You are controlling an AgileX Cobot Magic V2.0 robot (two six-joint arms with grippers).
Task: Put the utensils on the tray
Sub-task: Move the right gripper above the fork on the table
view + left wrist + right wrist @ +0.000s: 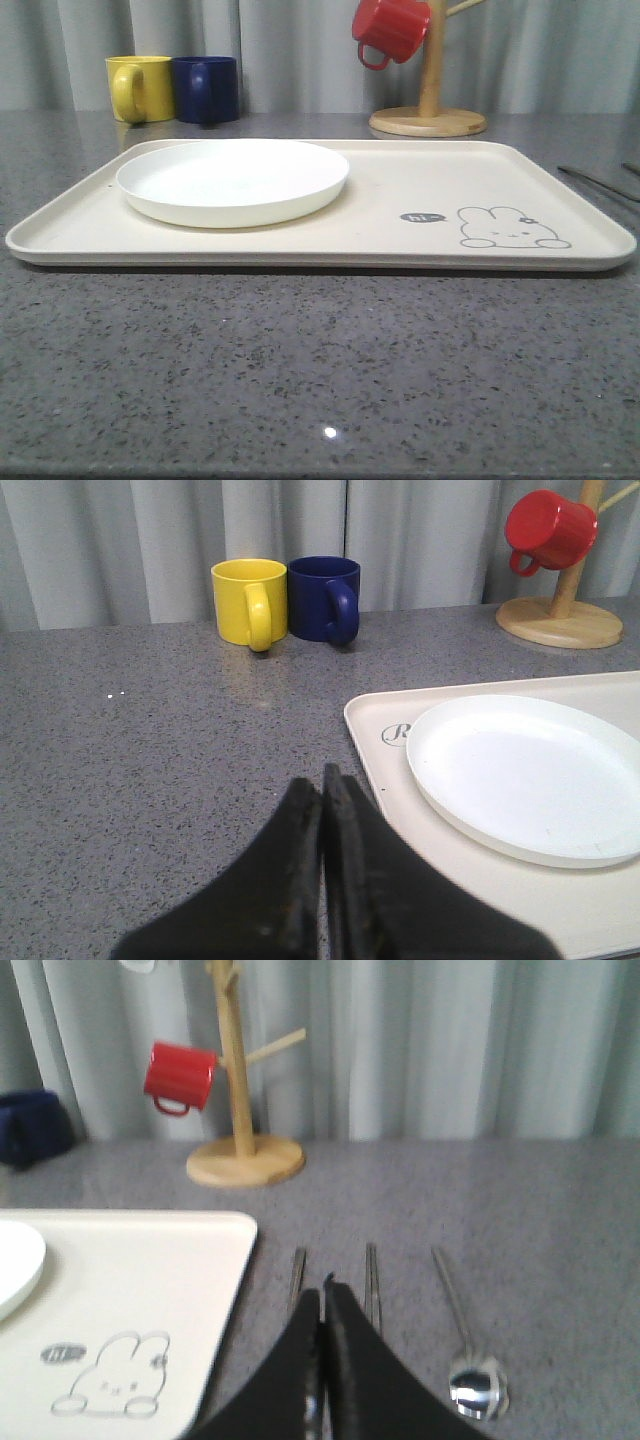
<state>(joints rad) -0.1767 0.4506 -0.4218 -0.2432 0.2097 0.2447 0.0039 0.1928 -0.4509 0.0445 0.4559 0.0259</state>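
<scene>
The cream tray (400, 215) with its bunny drawing lies across the middle of the table, and the white plate (232, 180) sits on its left part. To the right of the tray, on the grey table, lie the utensils: a slim steel handle (297, 1270), a second slim steel handle (372, 1278) and a round-bowled spoon (476, 1388). My right gripper (323, 1286) hovers shut over the two handles and hides their near ends. The left gripper (322, 776) is shut with nothing in it, above the table just beside the tray's left edge (362, 742) and the plate (530, 775).
A yellow mug (140, 88) and a blue mug (206, 89) stand behind the tray at the back left. A wooden mug stand (428, 120) with a red mug (392, 28) hanging on it is at the back right. Thin steel pieces (598, 182) show at the table's right edge.
</scene>
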